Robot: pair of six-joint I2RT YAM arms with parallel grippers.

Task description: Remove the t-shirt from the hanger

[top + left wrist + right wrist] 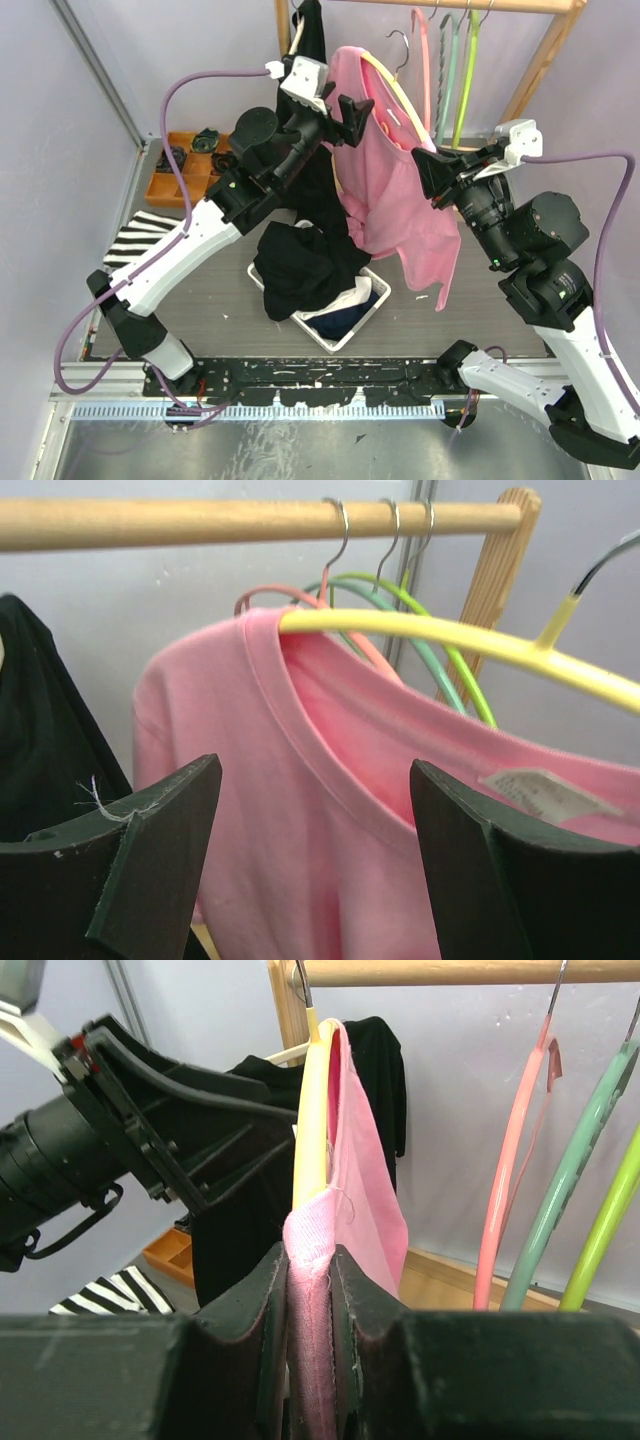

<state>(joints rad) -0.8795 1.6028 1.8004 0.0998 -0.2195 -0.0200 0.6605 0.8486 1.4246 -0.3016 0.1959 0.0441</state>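
Jaws of the right gripper (308,1285) pinch the pink t-shirt (385,190), likely to tug it off the yellow hanger (450,638); the left gripper (315,780) gapes wide.

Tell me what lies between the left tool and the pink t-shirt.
Nothing shows there. In the left wrist view the open left tool faces the pink t-shirt with only bare air between them; the yellow hanger runs above that gap.

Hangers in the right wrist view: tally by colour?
Yellow plastic hanger, inside the pink t-shirt: 1
Salmon-pink plastic hanger: 1
Mint-green plastic hanger: 1
Lime-green plastic hanger: 1
Cream hanger, mostly hidden under the black garment: 1
Total: 5
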